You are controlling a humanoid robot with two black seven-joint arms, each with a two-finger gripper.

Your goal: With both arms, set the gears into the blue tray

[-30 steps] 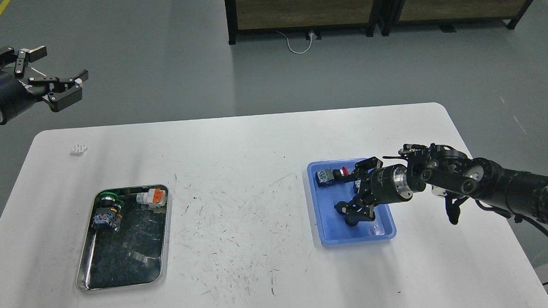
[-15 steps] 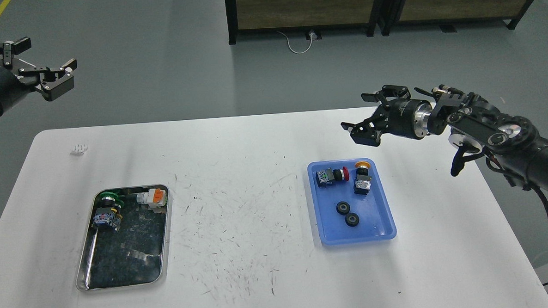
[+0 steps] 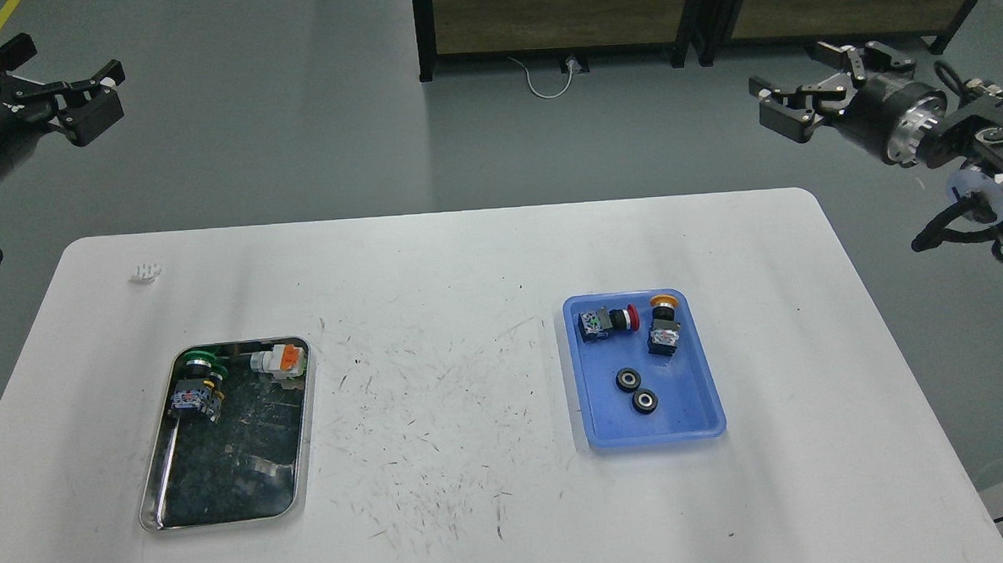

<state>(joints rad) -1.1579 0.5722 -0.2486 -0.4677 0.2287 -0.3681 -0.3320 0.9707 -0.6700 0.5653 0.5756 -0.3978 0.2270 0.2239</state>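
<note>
Two black gears lie side by side in the blue tray (image 3: 699, 391), one gear (image 3: 627, 381) a little above and left of the other gear (image 3: 645, 401). The tray sits right of the table's middle. My right gripper (image 3: 786, 100) is raised far above and behind the table's right end, open and holding nothing. My left gripper (image 3: 78, 93) hangs high off the table's far left corner, also open and empty. Both grippers are well away from the tray.
Two push-button switches, one with a red cap (image 3: 603, 321) and one with an orange cap (image 3: 663, 328), share the blue tray's far end. A steel tray (image 3: 298, 460) at the left holds more switches (image 3: 195, 390). A small white piece (image 3: 145, 272) lies near the far left corner.
My right gripper left the blue tray, where both gears now lie, and rose up and to the right. My left gripper drifted up and to the left.
</note>
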